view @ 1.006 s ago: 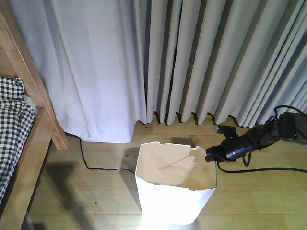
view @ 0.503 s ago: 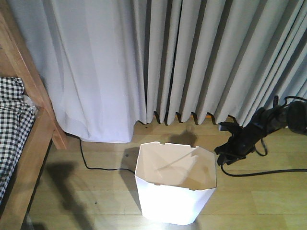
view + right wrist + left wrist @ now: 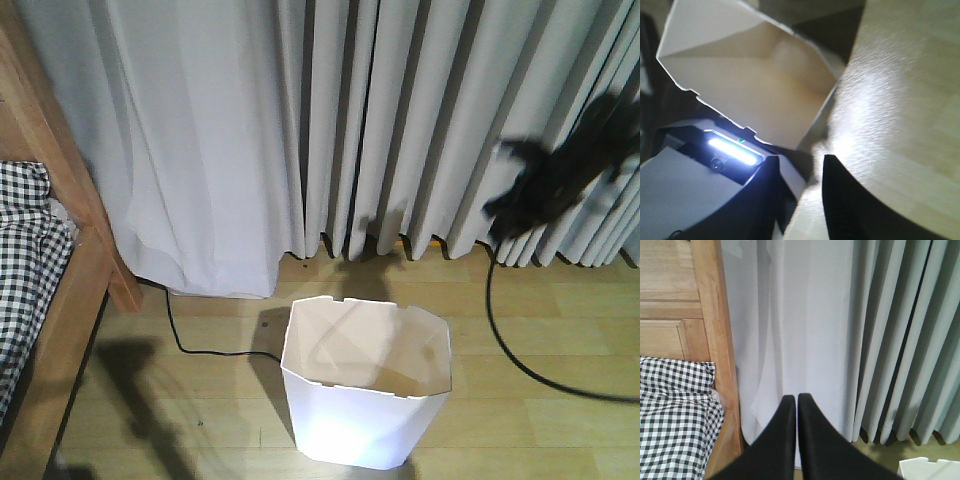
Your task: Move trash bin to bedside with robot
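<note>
The white trash bin (image 3: pixel 365 395) stands upright on the wooden floor, empty, with its cream inside showing. The bed frame (image 3: pixel 95 250) with checked bedding (image 3: pixel 25 260) is at the left, a short gap from the bin. My right arm (image 3: pixel 560 180) is a black blur raised before the curtain, above and right of the bin. My right gripper (image 3: pixel 800 162) is open and empty, looking down at the bin (image 3: pixel 755 85) and the floor. My left gripper (image 3: pixel 793 398) is shut and empty, pointing at the curtain beside the bed post (image 3: pixel 715 340).
Grey curtains (image 3: pixel 380 120) hang along the back. A black cable (image 3: pixel 520 350) trails over the floor right of the bin, another (image 3: pixel 185 345) at its left. The robot base with a lit strip (image 3: pixel 735 150) sits close in front of the bin. The bin's corner (image 3: pixel 930 469) shows low in the left wrist view.
My right arm has left the bin's right rim and swung up and to the right, in front of the curtain. The bin has stayed in place.
</note>
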Tool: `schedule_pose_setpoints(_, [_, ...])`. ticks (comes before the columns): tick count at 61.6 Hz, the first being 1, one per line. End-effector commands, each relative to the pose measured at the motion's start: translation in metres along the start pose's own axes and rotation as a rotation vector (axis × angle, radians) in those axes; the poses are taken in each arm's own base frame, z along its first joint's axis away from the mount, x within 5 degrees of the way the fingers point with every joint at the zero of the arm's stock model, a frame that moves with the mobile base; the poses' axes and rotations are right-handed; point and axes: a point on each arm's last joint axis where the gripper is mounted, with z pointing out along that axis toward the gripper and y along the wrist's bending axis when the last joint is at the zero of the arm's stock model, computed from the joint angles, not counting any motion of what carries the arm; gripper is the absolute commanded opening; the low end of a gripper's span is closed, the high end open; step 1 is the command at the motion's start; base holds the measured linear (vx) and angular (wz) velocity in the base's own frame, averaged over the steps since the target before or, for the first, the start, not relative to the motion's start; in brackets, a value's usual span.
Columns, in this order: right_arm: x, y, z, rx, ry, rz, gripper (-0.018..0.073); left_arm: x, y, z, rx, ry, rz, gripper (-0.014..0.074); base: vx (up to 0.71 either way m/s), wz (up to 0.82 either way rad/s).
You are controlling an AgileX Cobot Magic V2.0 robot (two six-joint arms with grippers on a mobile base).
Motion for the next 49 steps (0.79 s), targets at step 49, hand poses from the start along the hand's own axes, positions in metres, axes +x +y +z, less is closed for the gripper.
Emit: schedule_pose_setpoints(49, [0.238,0.179,-0.245,0.635,-1.211,0.003,0.0205,0.003,0.000,0.002,0.005,-0.050,-0.012,-0.0006,0.00,0.00])
